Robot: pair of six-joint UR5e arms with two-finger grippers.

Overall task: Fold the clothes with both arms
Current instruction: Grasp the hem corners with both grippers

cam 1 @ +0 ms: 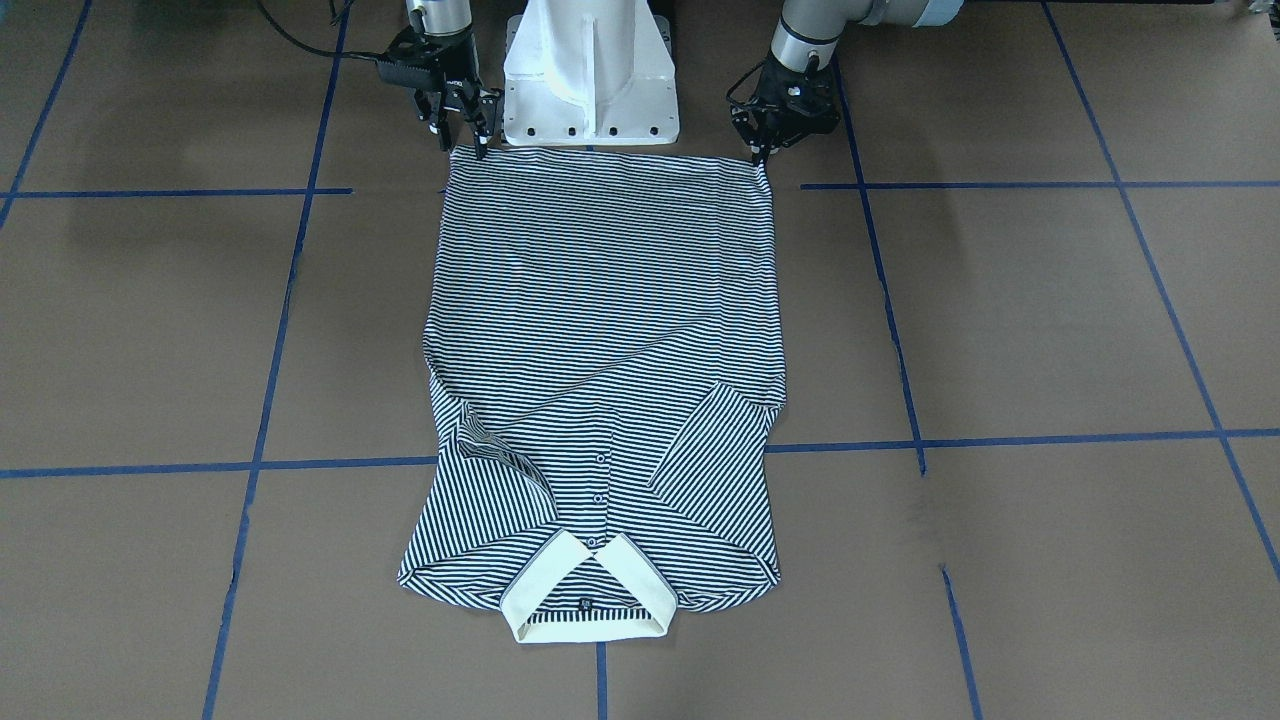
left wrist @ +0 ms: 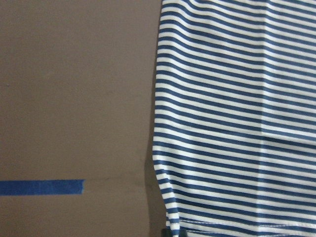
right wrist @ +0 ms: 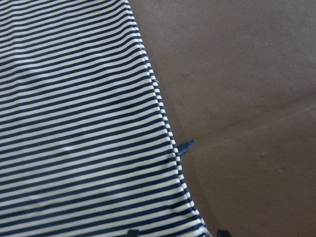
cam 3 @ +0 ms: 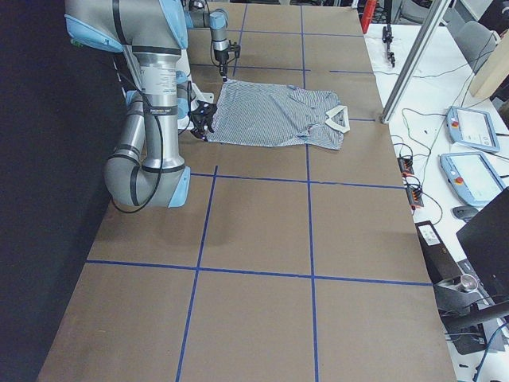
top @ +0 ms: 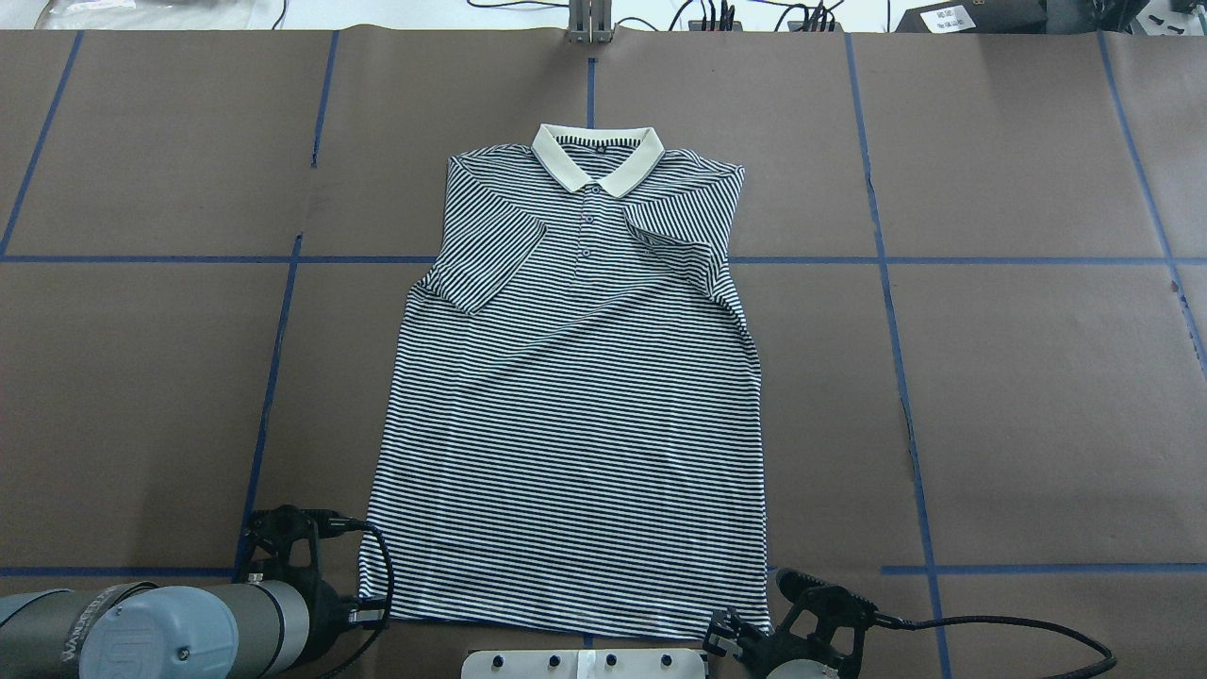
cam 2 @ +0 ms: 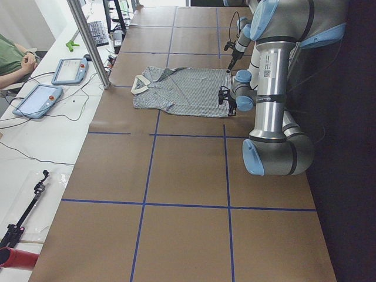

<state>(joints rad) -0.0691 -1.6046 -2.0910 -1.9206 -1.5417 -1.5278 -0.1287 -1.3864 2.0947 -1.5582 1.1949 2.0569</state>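
The striped polo shirt [cam 1: 600,300] lies flat and face up on the brown table, cream collar [top: 596,160] away from the robot. Both sleeves are folded in over the chest. My left gripper [cam 1: 762,155] is at the hem corner on its side. Its dark tip sits at that corner in the left wrist view [left wrist: 173,232], and it looks shut on the hem. My right gripper [cam 1: 462,145] is at the other hem corner. In the right wrist view [right wrist: 176,233] its fingertips [right wrist: 132,232] stand apart on either side of the corner, which lies flat.
The white pedestal [cam 1: 590,70] stands just behind the hem between the two arms. Blue tape lines [top: 273,377] cross the brown table. A bench with tablets [cam 2: 36,100] and a metal post [cam 2: 88,41] runs along the far side. A person [cam 2: 9,59] sits there.
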